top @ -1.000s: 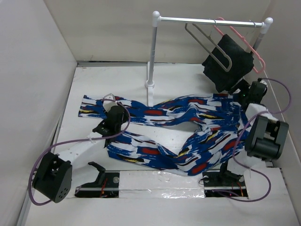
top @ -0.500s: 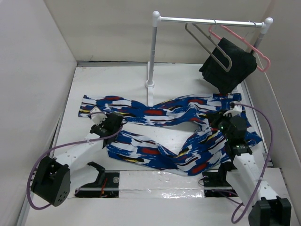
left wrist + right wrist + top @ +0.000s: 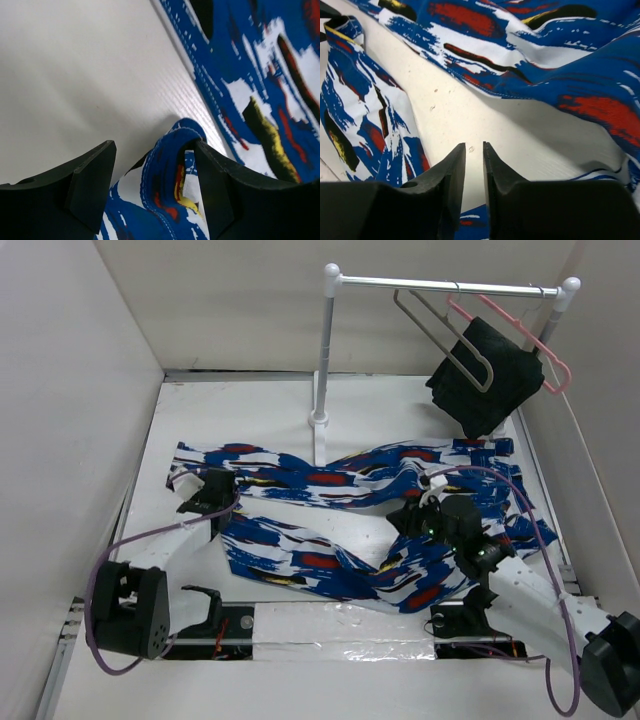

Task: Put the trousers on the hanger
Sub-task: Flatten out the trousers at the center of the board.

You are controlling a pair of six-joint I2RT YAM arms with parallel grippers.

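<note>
The trousers lie flat on the tabletop with their long axis running left to right: waist at the right, the two legs forking and reaching out to the left. The hanger is well apart from them, hooked on the rail at the far right and above the waist end, so the cloth has to travel up and to the far right to reach it. The right arm is clearly the nearer one to the hanger. The right gripper hovers over the fork where the legs part, its jaws only slightly parted and grasping nothing, with bare tabletop just ahead of them and fabric to either side. The left gripper sits at the opposite end by the leg ends, jaws released and wide. A rolled edge of the trousers stands up between them, close against the right finger but not clamped. My judgement is that the next move turns on gathering this long stretch of cloth from both ends before anything goes toward the hanger.
</note>
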